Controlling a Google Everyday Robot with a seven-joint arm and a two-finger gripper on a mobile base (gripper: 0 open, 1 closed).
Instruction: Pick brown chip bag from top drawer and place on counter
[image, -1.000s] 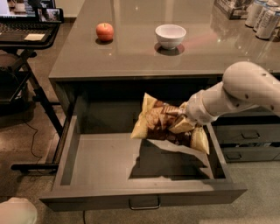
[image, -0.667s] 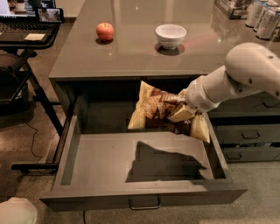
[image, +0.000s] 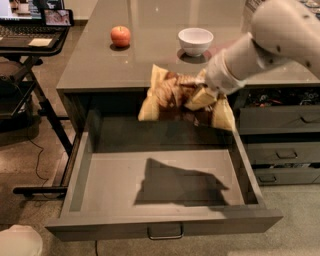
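Observation:
The brown chip bag (image: 172, 95) hangs in the air above the back of the open top drawer (image: 165, 175), level with the front edge of the counter (image: 150, 55). My gripper (image: 202, 96) is shut on the bag's right part, with the white arm reaching in from the upper right. The bag's shadow lies on the drawer's flat bottom. The drawer holds nothing else, and its metal bar handle (image: 165, 232) shows at the front.
A white bowl (image: 195, 40) and a red apple (image: 120, 36) stand on the counter behind the bag. Narrower stacked drawers (image: 280, 135) are at the right. A black stand with a laptop (image: 30, 35) is at the left.
My gripper has lifted the chip bag up out of the drawer, from just above its bottom to counter-edge height. The shadow on the drawer bottom has moved a little to the left.

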